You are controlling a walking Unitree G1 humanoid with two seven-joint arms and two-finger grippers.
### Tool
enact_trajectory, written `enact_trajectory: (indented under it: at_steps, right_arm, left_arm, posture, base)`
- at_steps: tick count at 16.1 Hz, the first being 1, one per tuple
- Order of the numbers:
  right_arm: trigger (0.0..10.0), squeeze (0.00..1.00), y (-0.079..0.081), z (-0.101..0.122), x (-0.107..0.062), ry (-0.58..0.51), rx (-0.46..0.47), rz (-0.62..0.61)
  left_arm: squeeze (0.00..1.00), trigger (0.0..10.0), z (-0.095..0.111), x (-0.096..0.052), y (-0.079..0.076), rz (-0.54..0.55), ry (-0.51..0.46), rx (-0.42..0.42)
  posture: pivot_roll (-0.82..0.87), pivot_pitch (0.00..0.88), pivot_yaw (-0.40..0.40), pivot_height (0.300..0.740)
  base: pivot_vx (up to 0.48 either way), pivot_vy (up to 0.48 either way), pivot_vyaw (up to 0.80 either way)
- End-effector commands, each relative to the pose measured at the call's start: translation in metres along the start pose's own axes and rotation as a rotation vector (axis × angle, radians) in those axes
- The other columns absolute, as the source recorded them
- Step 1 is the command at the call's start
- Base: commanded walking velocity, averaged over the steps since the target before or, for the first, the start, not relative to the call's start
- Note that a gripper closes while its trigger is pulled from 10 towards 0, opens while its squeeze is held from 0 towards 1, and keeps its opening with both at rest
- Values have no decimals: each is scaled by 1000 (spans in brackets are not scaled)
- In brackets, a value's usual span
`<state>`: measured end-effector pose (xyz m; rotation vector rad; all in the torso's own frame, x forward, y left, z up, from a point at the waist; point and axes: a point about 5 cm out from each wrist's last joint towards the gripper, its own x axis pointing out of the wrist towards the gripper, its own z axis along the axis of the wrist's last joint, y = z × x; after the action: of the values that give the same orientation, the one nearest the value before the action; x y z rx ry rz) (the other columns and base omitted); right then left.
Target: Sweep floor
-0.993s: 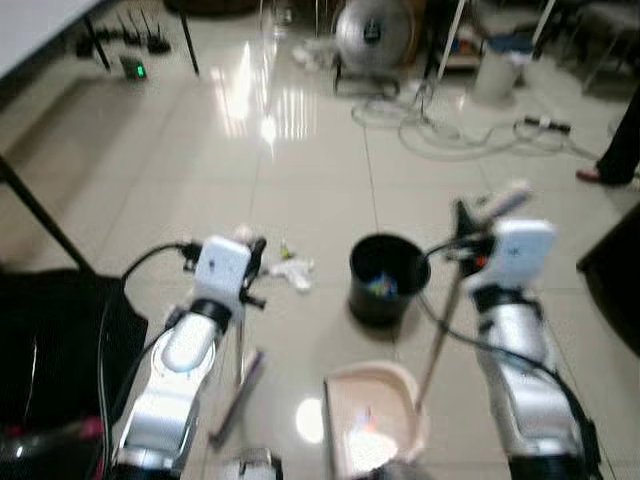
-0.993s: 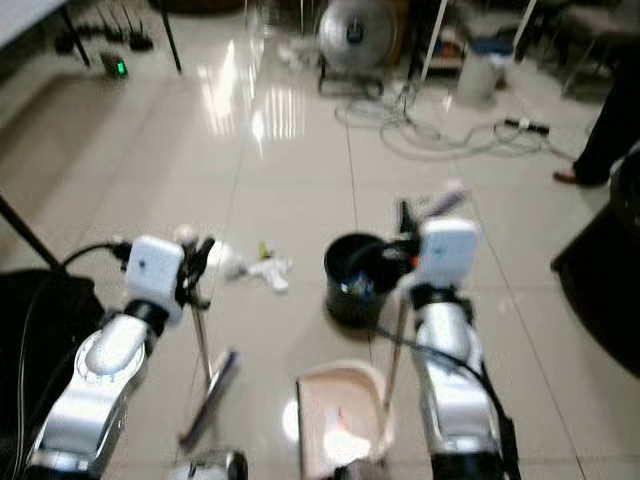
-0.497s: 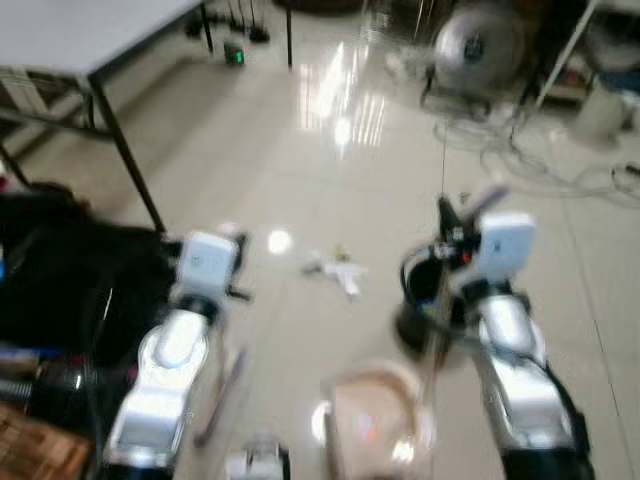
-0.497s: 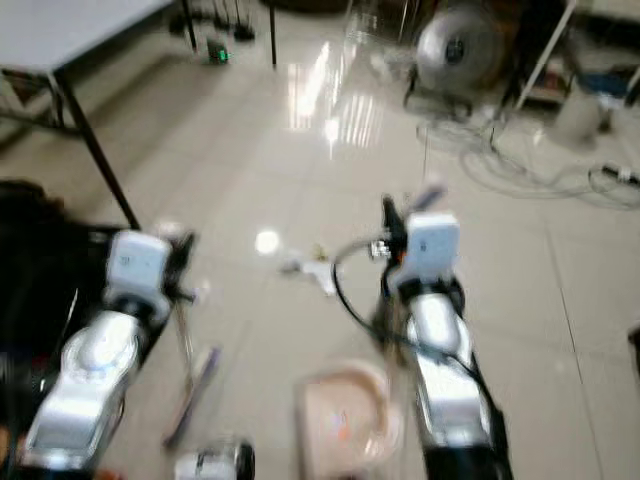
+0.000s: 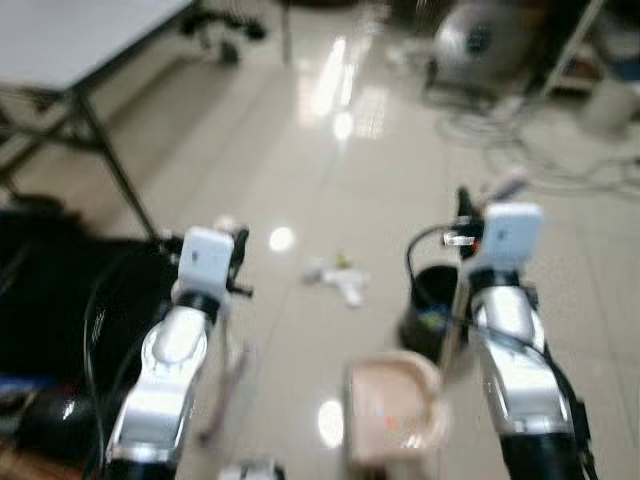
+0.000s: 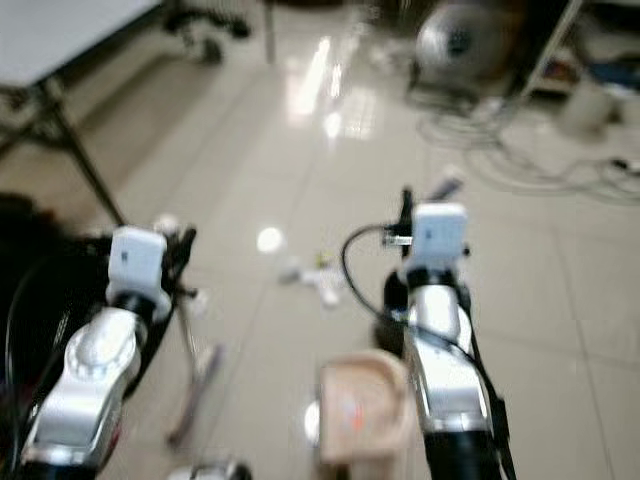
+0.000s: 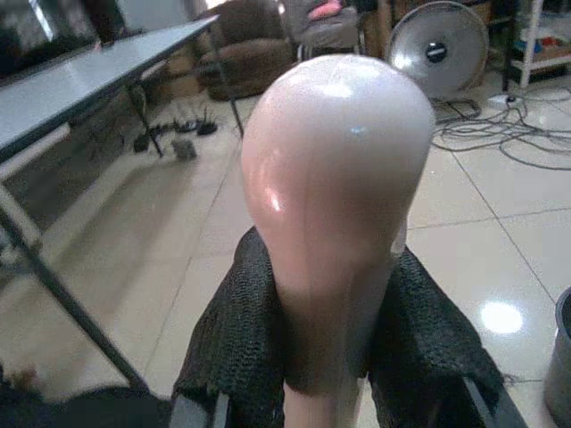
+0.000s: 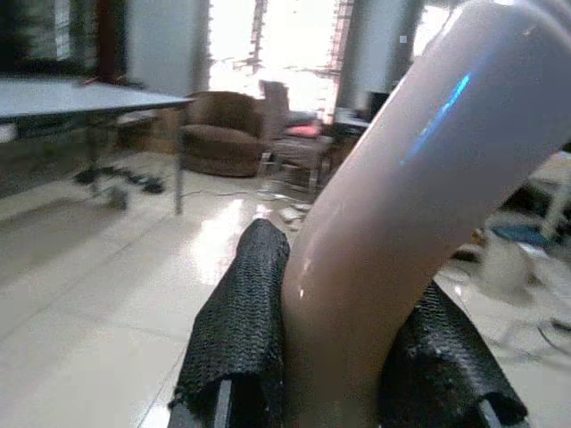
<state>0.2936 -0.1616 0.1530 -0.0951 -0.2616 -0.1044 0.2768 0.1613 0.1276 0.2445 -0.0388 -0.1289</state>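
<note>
My left gripper (image 5: pixel 236 252) is shut on the thin shaft of a broom, whose pink rounded handle top (image 7: pixel 335 169) stands between the black pads (image 7: pixel 236 348). The broom head (image 5: pixel 226 388) rests on the tiles below my left arm. My right gripper (image 5: pixel 466 214) is shut on the pale dustpan handle (image 8: pixel 401 223). The beige dustpan (image 5: pixel 395 412) sits on the floor between my arms with a few bits in it. White scraps of litter (image 5: pixel 337 278) lie on the tiles ahead, left of a black bin (image 5: pixel 428 300).
A grey table (image 5: pixel 70 40) on black legs stands at the far left, with a black bag (image 5: pixel 50 300) below it. A floor fan (image 5: pixel 476 40), loose cables (image 5: pixel 500 130) and a white bucket (image 5: pixel 610 100) crowd the far right. The picture is blurred.
The whole picture has swung left and a little back, bringing the table into view: the camera moved. Both grippers keep their hold on broom and dustpan handle.
</note>
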Motion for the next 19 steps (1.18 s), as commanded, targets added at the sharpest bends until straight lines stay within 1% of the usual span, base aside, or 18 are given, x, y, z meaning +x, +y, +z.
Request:
enact_trajectory:
  at_steps: [1,3,4,5,7,9,12,13,16,19]
  right_arm:
    - [10000,0,-8,3,1,-7,21,-22]
    - [10000,0,-5,3,0,3,56,21]
    - [10000,0,-3,4,-2,-10,79,55]
    - [10000,0,-1,7,-3,-35,98,60]
    - [10000,0,3,6,-4,-25,111,98]
    - [10000,0,5,7,-5,-26,92,124]
    - [10000,0,6,7,-5,-32,87,131]
    - [10000,0,5,8,-5,-37,112,119]
    - [10000,0,3,7,-6,-36,125,109]
    - [10000,0,4,7,-6,-36,131,114]
  left_arm:
    - [0,10000,9,2,-3,-11,-40,-3]
    - [0,10000,9,2,-4,-13,-41,-3]
    - [0,10000,9,3,-4,-14,-42,-4]
    - [0,10000,9,3,-3,-15,-42,-3]
    - [0,10000,9,3,-3,-16,-42,0]
    - [0,10000,9,4,-3,-16,-43,0]
    - [0,10000,9,4,-2,-20,-46,3]
    - [0,10000,10,5,-2,-21,-49,5]
    - [0,10000,13,7,-2,-24,-61,13]
    - [0,10000,13,7,-1,-24,-64,15]
  posture:
    - [126,100,-10,740]
    - [128,98,-10,740]
    - [127,97,-10,740]
    - [128,96,-9,740]
    - [128,92,-9,740]
    - [130,90,-8,740]
    - [128,83,-5,740]
    - [126,80,-3,740]
    - [127,77,-3,740]
    - [128,75,-1,740]
  base:
    - [345,0,0]
    - [347,0,0]
    - [345,0,0]
    - [349,0,0]
    - [345,0,0]
    - [345,0,0]
    - [347,0,800]
    - [345,0,0]
    - [346,0,0]
    - [351,0,0]
